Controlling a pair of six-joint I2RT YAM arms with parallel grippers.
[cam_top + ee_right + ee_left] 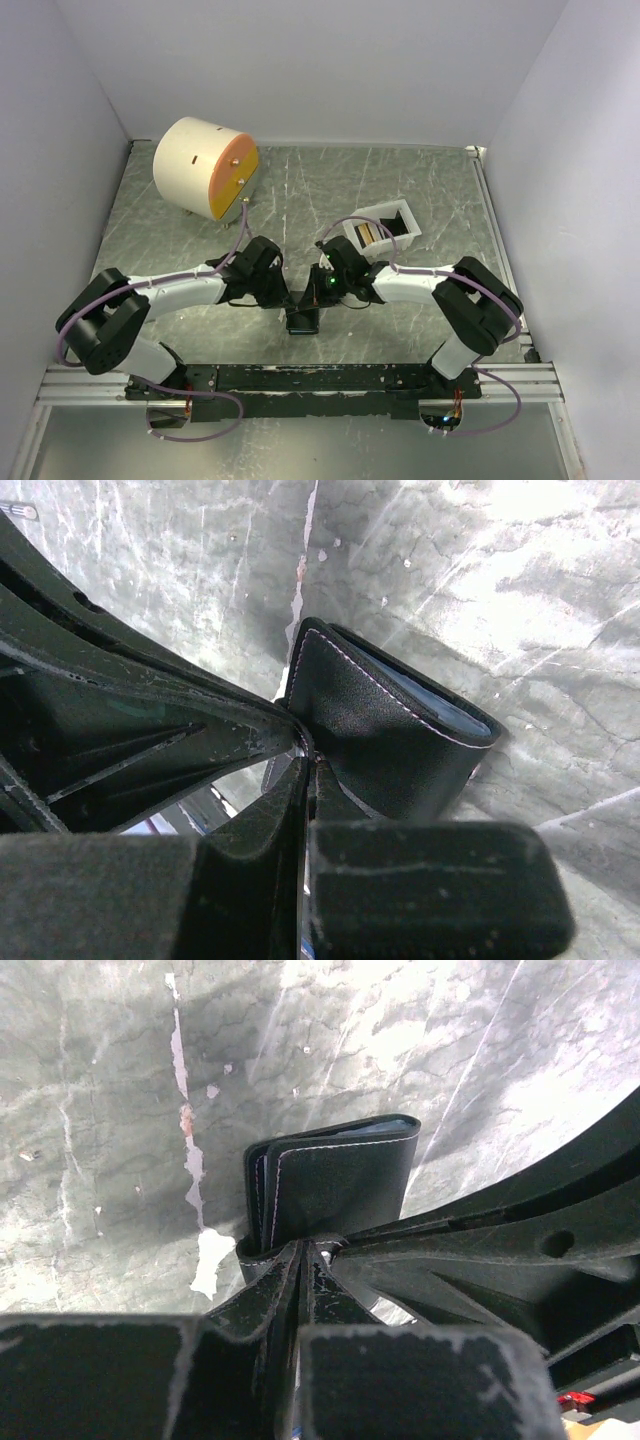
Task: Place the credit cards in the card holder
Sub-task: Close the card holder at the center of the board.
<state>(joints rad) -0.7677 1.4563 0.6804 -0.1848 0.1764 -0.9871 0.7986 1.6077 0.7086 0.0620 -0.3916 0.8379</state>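
Seemingly, we are partway: our left gripper (300, 1250) and right gripper (305, 752) each pinch the small black folding leather-look card holder (303, 318), held between them near the front of the scratched grey table (400, 180). A blue card (430, 702) edge peeks from it; tan cards (368, 233) wait in the white open-topped tray (412, 228).

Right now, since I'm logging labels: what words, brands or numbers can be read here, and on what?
None readable.
The card holder is plain black with pale stitching.
The credit cards in the white tray are too small to read.
The cylinder shows no text.
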